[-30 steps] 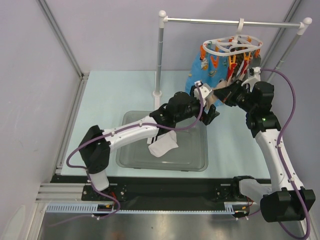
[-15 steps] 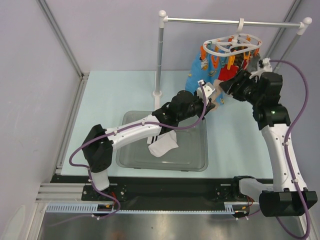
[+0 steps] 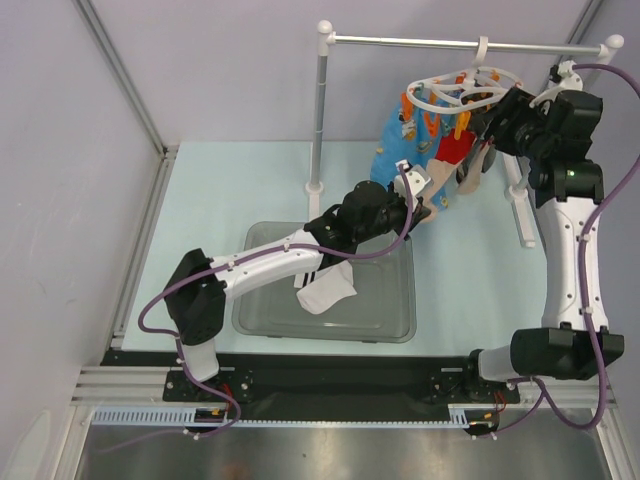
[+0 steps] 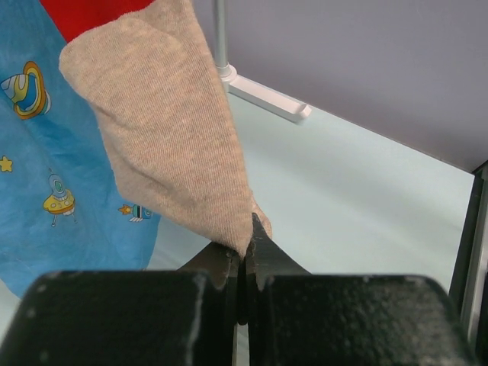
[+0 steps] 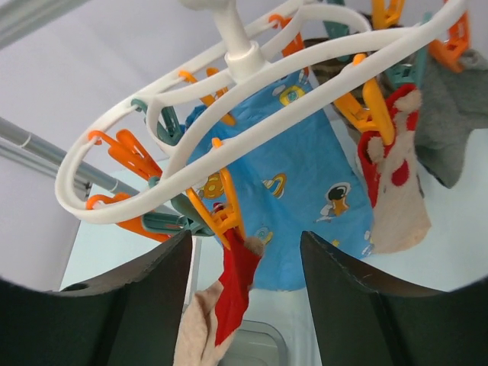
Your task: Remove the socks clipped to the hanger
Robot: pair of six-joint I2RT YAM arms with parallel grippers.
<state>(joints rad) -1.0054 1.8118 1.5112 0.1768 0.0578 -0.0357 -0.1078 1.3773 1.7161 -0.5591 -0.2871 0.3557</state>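
The white oval hanger (image 3: 465, 92) (image 5: 252, 107) hangs from the rail by its hook, with orange pegs around it. Several things hang from the pegs. They include a blue cartoon cloth (image 3: 398, 140) (image 5: 297, 183), a red-and-beige sock (image 5: 238, 286) (image 4: 168, 130), a second red-and-beige one (image 5: 396, 191) and a grey one (image 5: 450, 130). My left gripper (image 3: 422, 198) (image 4: 245, 242) is shut on the beige toe of the red-and-beige sock, below the hanger. My right gripper (image 3: 497, 122) (image 5: 245, 238) stands open just below the ring, its fingers on either side of the orange peg (image 5: 225, 213) that clips that sock.
A grey tray (image 3: 400, 330) lies on the table under the left arm with a white sock (image 3: 328, 288) in it. The rail stand has a pole (image 3: 318, 110), a top rail (image 3: 440, 43) and a foot (image 4: 263, 95) on the table near the socks.
My left gripper has shut on the beige sock's toe. My right gripper has let go, opened, and risen up and to the right, from beside the left gripper to the hanger.
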